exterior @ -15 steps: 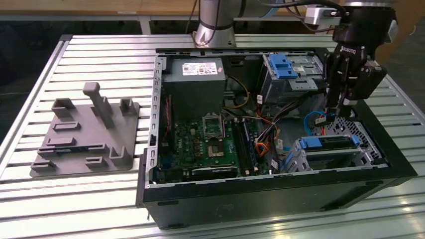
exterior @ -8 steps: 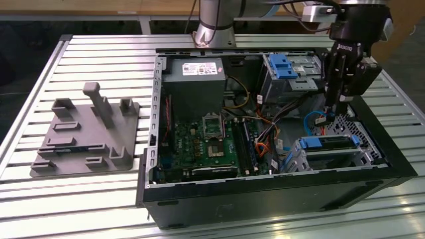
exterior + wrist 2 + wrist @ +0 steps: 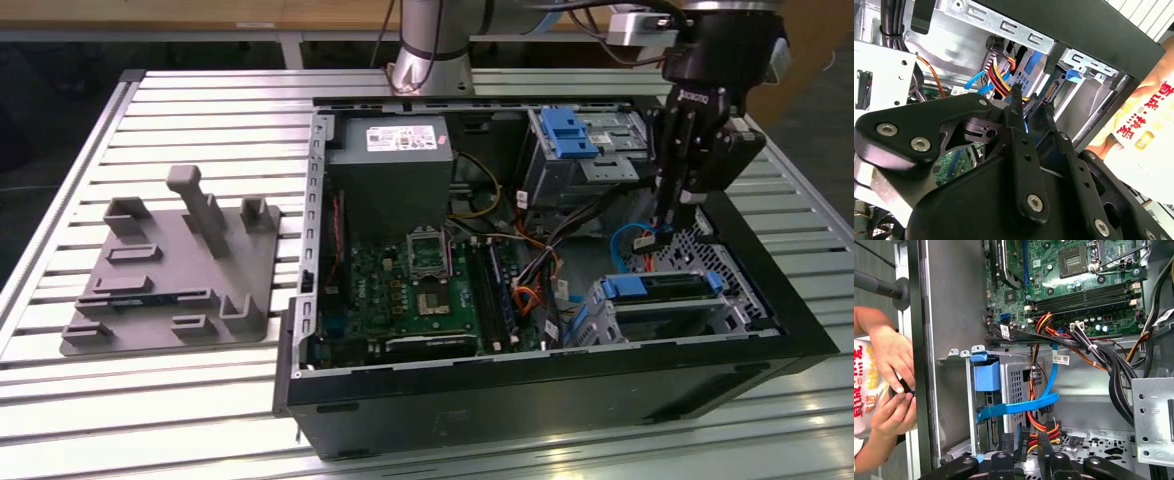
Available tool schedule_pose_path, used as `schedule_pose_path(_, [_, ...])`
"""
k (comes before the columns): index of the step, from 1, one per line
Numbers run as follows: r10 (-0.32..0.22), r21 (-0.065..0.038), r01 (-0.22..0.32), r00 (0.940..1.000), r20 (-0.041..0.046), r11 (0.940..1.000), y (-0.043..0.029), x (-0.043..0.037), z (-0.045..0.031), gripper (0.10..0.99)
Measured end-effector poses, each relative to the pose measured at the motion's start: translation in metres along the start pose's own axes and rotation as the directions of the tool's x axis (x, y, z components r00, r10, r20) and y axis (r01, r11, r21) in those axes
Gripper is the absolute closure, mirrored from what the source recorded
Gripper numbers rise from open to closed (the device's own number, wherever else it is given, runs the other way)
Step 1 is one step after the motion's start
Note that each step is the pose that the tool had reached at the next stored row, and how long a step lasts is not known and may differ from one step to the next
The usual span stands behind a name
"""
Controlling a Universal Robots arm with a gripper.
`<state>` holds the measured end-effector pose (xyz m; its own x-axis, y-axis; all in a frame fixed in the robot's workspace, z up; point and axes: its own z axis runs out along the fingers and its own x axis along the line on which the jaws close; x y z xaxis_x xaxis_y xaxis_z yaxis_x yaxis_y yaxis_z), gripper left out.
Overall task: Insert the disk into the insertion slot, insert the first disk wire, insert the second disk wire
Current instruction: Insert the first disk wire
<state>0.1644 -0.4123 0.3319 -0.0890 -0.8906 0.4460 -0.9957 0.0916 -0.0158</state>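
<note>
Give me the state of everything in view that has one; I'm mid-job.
computer case: on its side, open side up.
disk: sitting in the insertion slot.
gripper: down inside the case, beside the slot.
blue cable: draped across the slot's end; cannot tell if it is plugged in.
person's hands: outside the case, pinching something small.

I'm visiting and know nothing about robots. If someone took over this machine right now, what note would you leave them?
The gripper is down inside the computer case, near the insertion slot; its grip is unclear.
The disk sits in the slot, so that step looks done.
A blue wire reaches the disk's end; seated or not, I cannot tell.
A red-yellow wire bundle ends by the gripper.
Left: both wires unconfirmed.
A person's hands are outside the case.
</note>
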Motion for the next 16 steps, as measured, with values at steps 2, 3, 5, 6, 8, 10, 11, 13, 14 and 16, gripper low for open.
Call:
schedule_pose_path(2, [0.000,0.000,0.000,1.0000,-0.0019,1.0000,0.0000,-0.0001,0.0003,0.765])
schedule_pose_path(3, [0.000,0.000,0.000,1.0000,-0.0032,1.0000,0.0000,-0.0003,0.0005,0.765])
schedule_pose_path(5, [0.001,0.000,-0.001,1.0000,-0.0066,1.0000,0.0000,-0.0004,0.0005,0.780])
schedule_pose_path(6, [0.002,0.000,-0.002,1.0000,-0.0083,1.0000,0.0000,-0.0004,0.0005,0.851])
schedule_pose_path(8, [0.003,-0.001,-0.003,0.9999,-0.0127,1.0000,0.0000,-0.0006,0.0005,0.851])
schedule_pose_path(10, [0.004,-0.001,-0.004,0.9998,-0.0185,1.0000,0.0000,-0.0008,0.0005,0.851])
schedule_pose_path(11, [0.004,-0.002,-0.004,0.9998,-0.0216,1.0000,0.0000,-0.0009,0.0005,0.851])
schedule_pose_path(13, [0.004,-0.002,-0.004,0.9996,-0.0281,1.0000,0.0000,-0.0010,0.0007,0.851])
schedule_pose_path(14, [0.004,-0.002,-0.005,0.9995,-0.0313,1.0000,0.0000,-0.0011,0.0008,0.851])
schedule_pose_path(16, [0.005,-0.002,-0.005,0.9993,-0.0359,1.0000,0.0001,-0.0014,0.0013,0.851])
